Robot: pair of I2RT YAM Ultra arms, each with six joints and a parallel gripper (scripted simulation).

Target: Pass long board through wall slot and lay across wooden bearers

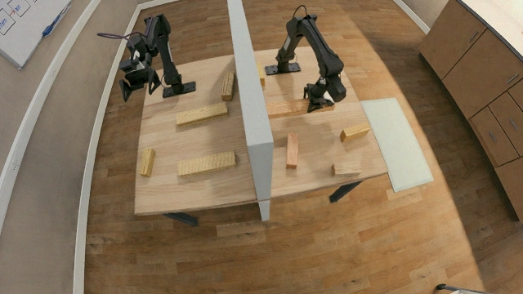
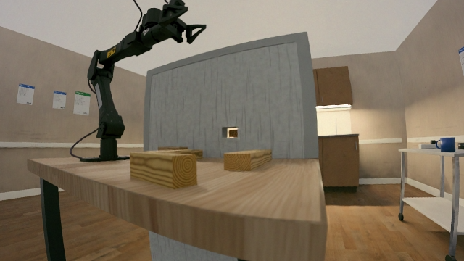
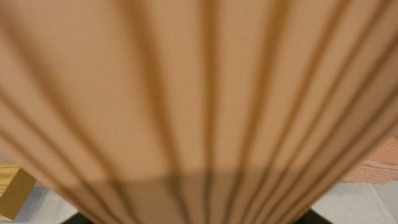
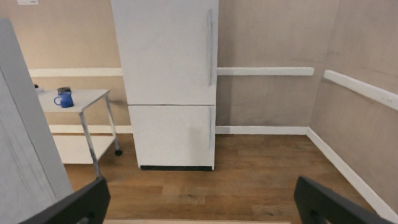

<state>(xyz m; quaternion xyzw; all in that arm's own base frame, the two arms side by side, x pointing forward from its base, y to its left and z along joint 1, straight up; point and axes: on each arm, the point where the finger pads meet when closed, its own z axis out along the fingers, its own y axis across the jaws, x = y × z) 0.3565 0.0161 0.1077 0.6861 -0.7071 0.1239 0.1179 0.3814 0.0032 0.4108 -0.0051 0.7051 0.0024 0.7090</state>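
Note:
The long board [image 1: 288, 108] lies low over the table on the side of the grey panel wall [image 1: 251, 94] away from the bearers, with one end at the wall. My left gripper [image 1: 320, 107] is shut on its other end; the board fills the left wrist view [image 3: 200, 100]. Wood shows inside the slot [image 2: 230, 133]. The two bearers [image 1: 202, 113] [image 1: 207, 163] lie flat on the table across the wall. My right gripper [image 1: 139, 86] is open and empty, raised high beyond the table's edge; it also shows in the exterior view [image 2: 192, 32] and in the right wrist view [image 4: 200, 200].
Offcuts lie on the bearers' side [image 1: 228, 86] [image 1: 147, 162]. On the board's side lie a reddish block [image 1: 292, 149], two pale blocks [image 1: 355, 131] [image 1: 346, 168] and one by the wall [image 1: 261, 73]. A white mat [image 1: 394, 143] lies on the floor.

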